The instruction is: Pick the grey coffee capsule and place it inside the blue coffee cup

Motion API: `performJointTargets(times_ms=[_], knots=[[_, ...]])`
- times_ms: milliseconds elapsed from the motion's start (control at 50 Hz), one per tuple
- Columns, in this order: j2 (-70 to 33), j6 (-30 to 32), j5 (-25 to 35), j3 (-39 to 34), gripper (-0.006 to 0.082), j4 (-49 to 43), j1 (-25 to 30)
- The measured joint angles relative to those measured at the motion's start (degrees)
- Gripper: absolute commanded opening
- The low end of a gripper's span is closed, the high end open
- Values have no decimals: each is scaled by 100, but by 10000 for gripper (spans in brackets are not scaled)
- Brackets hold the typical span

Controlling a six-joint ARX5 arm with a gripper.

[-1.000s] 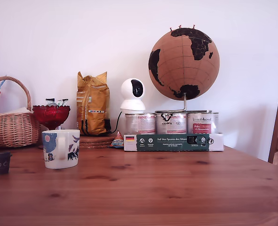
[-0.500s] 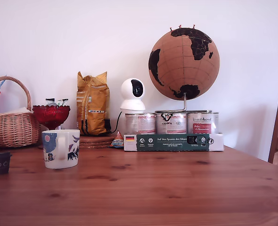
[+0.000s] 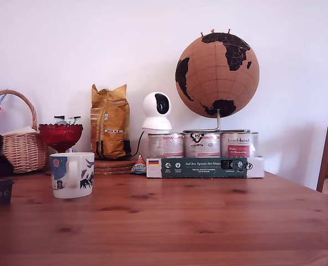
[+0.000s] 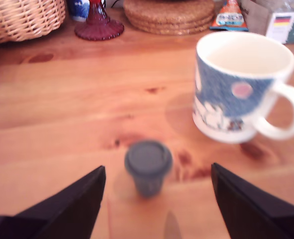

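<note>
Gripper (image 4: 156,199) spread wide over table (image 4: 62,114), holding nothing.

Grey capsule (image 4: 148,167) upright on the wood, between the two fingers (image 4: 72,204) yet touching neither; mug (image 4: 241,87) upright nearby, handle turned away from capsule.

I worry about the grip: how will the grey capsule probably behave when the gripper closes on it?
The grey coffee capsule is tiny beside the mug, so probably very light. It stands on its narrow end, wide rim up, so an off-centre touch may tip it. Its tapered side could slip between the fingers.
</note>
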State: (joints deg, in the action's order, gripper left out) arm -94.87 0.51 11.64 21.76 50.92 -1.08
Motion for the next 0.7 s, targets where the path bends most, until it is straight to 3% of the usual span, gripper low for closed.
performJointTargets(times_ms=[300,420,580,700], knots=[[-833,55,195,640,562,-264,0],[-892,59,280,756,434,-531,0],[-892,59,337,855,196,-855,0],[-892,59,339,894,141,-876,0]])
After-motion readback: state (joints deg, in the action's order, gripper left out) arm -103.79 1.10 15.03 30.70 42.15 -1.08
